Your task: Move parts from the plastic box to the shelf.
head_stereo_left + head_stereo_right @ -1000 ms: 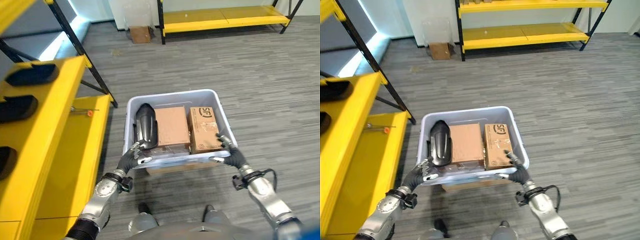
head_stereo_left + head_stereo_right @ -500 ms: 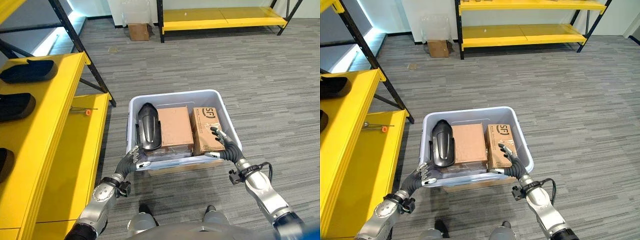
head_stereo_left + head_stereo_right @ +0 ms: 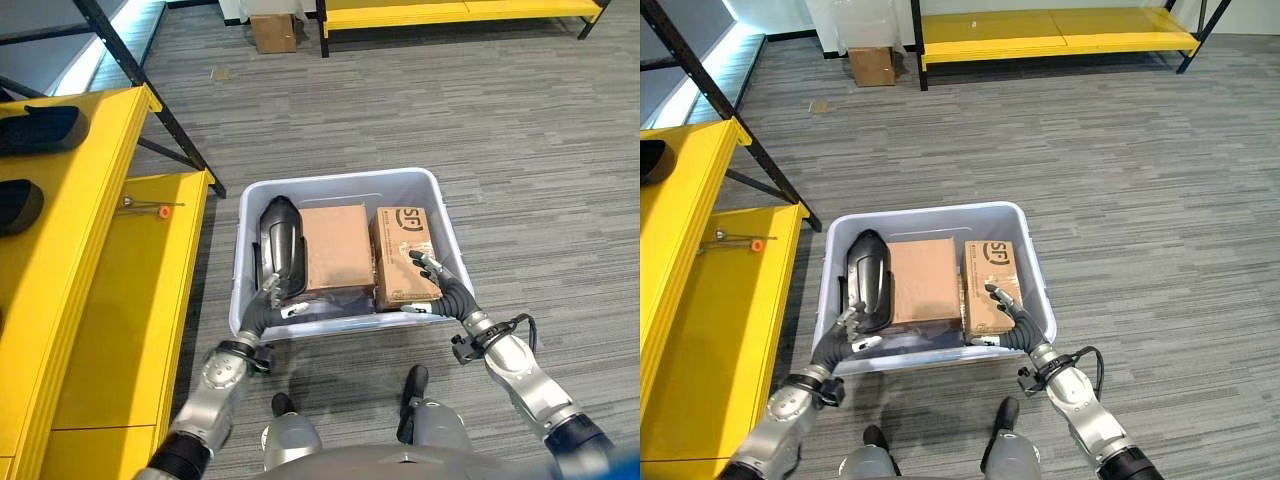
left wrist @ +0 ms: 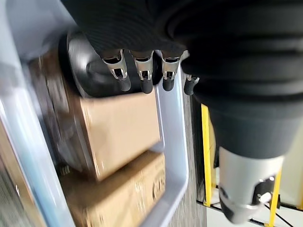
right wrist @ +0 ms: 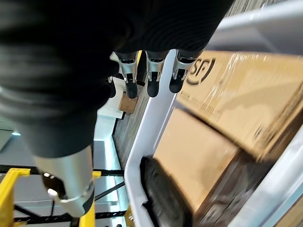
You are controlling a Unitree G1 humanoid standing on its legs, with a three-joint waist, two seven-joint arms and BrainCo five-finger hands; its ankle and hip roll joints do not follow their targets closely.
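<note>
Plastic box: the pale grey plastic box stands on a brown cardboard box right before me, with the yellow shelf just to its left.
Parts in the box: a black moulded part lies along the left side; a plain cardboard box lies in the middle, touching it; a printed cardboard box wrapped in clear film lies on the right.
My left hand: my left hand is at the box's near left corner, fingers straight and spread over the near rim, their tips at the near end of the black moulded part. In my left wrist view the fingertips hang loose and clasp nothing.
My right hand: my right hand is at the near right corner, fingers stretched out over the rim, resting on or just above the near end of the printed cardboard box; I cannot tell which. In my right wrist view the fingers are straight and clasp nothing.
Shelf: two dark parts lie on the upper yellow level at far left; a thin orange-tipped tool lies on the lower level.
Far side: a small brown carton stands on the floor beside a second yellow rack.
</note>
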